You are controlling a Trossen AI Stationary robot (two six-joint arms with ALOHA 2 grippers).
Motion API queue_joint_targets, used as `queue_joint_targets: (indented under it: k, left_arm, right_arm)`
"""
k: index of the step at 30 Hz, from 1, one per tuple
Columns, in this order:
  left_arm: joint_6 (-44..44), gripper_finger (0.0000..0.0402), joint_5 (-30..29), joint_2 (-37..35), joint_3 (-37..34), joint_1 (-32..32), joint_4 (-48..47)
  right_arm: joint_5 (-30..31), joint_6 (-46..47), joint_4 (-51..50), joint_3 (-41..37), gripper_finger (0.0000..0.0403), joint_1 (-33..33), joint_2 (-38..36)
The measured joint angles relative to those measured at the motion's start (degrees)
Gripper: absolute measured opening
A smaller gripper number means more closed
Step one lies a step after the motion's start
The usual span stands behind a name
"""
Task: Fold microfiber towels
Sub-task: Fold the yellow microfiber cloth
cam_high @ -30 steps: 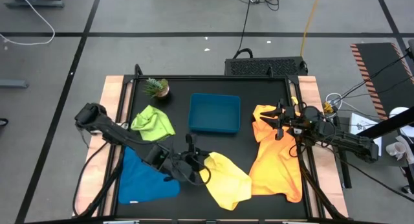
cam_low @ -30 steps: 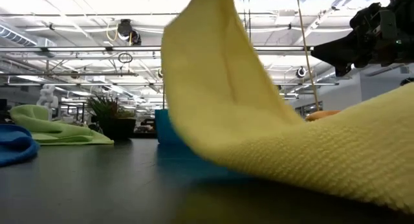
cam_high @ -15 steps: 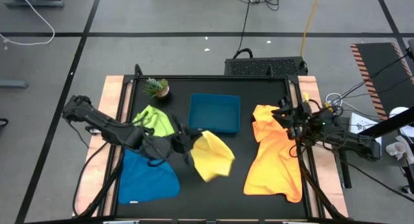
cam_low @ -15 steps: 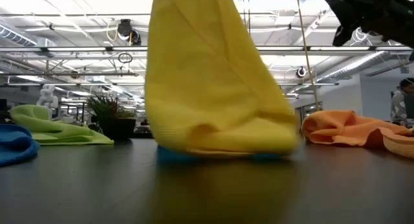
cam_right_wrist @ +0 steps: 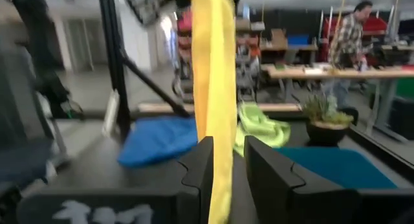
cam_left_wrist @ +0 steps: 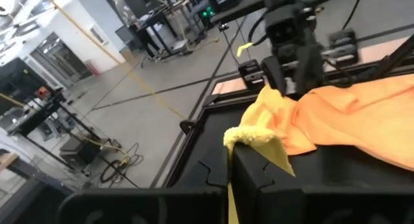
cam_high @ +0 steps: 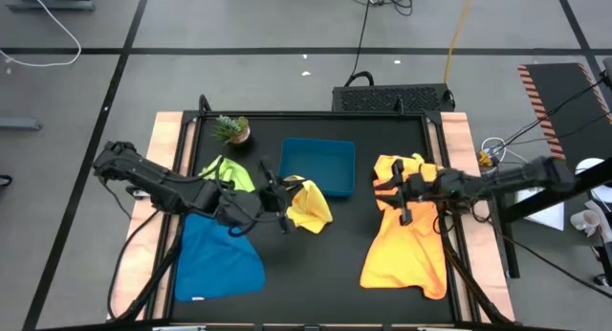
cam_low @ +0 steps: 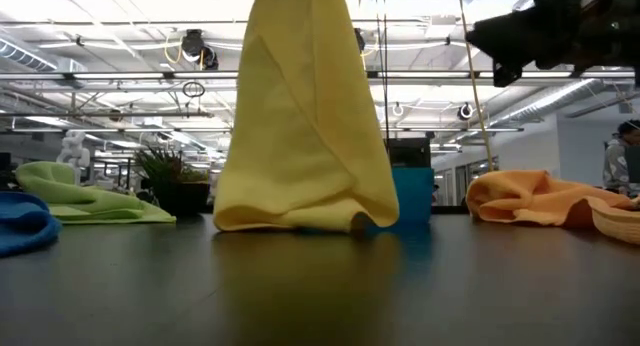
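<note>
The left tool [cam_high: 284, 195] is clamping the yellow towel [cam_high: 311, 209], dangling it beside the teal tray [cam_high: 317, 166] to straighten. The right tool [cam_high: 400, 192] is waiting, fingers apart, across the tray

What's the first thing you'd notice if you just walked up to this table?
The yellow towel hangs tall like a tent mid-table, pinched at its top by the left gripper, its bottom edge resting beside the teal tray. To its right, the right gripper hovers over the big orange towel.

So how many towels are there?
4: blue towel at left, lime green towel beyond it, yellow towel lifted mid-table, orange towel on the right; it may hide another.
</note>
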Motion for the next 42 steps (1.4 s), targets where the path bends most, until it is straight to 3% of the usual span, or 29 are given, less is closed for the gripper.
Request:
queue_joint_targets:
  k: [5, 12, 19, 24, 29, 34, 42]
  left_arm:
    - [-0.86, 0.0003, -0.01, 0.01, 0.00, 0.91, 0.03]
    - [-1.43, 0.0003, 0.04, 0.01, 0.00, 1.05, -1.19]
    - [-1.89, 0.0003, 0.06, 0.01, 0.00, 1.17, -1.26]
    - [-1.93, 0.0005, 0.06, 0.01, 0.00, 1.18, -1.26]
    - [-2.04, 0.0005, 0.06, 0.01, 0.00, 1.21, -1.17]
    - [-2.52, 0.0003, 0.06, 0.01, 0.00, 1.21, -1.15]
    - [-2.67, 0.0003, 0.06, 0.01, -0.01, 1.21, -1.06]
  right_arm:
    - [8.88, -5.19, 6.23, 4.99, 0.0077, 6.86, 13.62]
    - [13.47, -8.66, 12.90, 14.14, 0.0077, 12.25, 30.43]
    - [15.86, -10.94, 14.82, 23.49, 0.0077, 13.18, 45.02]
    - [22.54, -9.43, 14.92, 26.60, 0.0077, 12.36, 52.54]
    - [22.19, -4.63, 19.83, 26.72, 0.0077, 9.84, 59.06]
    - [16.23, -1.19, 26.63, 26.75, 0.0080, 7.15, 64.34]
    - [14.82, -0.57, 28.74, 29.83, 0.0117, 6.88, 69.05]
